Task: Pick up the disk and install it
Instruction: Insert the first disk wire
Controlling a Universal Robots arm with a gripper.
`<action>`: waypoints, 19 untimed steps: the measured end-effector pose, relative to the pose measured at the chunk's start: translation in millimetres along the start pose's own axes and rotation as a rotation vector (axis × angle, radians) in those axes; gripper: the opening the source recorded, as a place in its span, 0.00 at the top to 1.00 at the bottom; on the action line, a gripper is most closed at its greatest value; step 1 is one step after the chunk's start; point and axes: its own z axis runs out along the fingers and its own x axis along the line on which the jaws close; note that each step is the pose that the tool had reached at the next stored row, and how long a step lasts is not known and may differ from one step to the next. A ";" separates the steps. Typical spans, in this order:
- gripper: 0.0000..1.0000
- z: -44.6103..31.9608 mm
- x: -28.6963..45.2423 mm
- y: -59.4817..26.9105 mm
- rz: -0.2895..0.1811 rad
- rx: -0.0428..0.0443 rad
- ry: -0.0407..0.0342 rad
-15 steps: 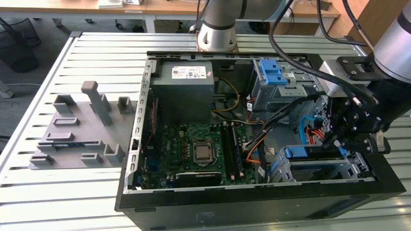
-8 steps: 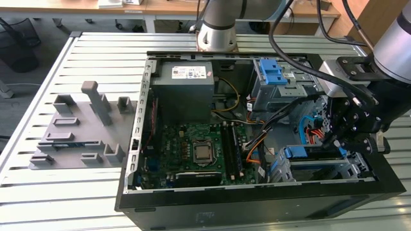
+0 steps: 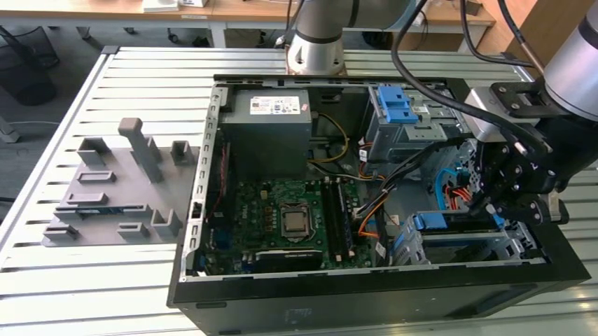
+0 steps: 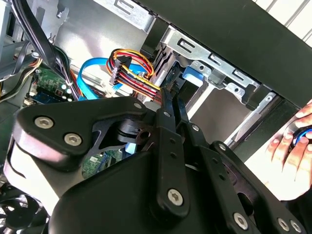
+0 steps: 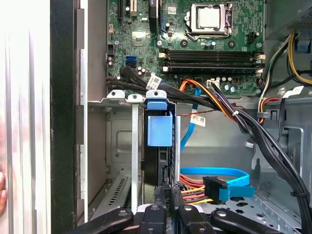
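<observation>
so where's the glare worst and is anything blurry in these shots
First wrist view: the bright strip along one edge is blown out white. Second wrist view: the close pincer body is soft, and a hand is overexposed. Exterior view: evenly lit.

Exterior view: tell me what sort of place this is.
Probably a lab or workshop bench for computer-assembly trials. An opened computer case lies on a slatted metal table, a grey fixture with upright holders sits beside it, and wooden desks stand behind. The gripper reaches into the case.

Silver arm, black pincer

The pincer (image 3: 513, 183) is matte black linkage plates with silver screws; black cables trail along the grey arm (image 3: 318, 31).
</observation>
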 end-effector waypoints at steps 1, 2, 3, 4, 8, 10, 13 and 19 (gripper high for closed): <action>0.84 0.0 0.0 0.0 0.000 0.0000 -0.0001; 0.84 0.0 0.1 0.0 0.000 0.0000 0.0000; 0.84 0.0 0.0 0.0 0.000 0.0000 -0.0006; 0.84 0.1 0.0 0.0 0.000 0.0000 -0.0010; 0.84 0.1 -0.1 0.0 0.000 -0.0001 -0.0031; 0.84 0.2 -0.5 0.0 0.000 -0.0001 -0.0039; 0.84 0.2 -0.7 0.0 0.002 -0.0001 -0.0044; 0.84 0.9 -0.7 0.0 0.004 0.0000 -0.0045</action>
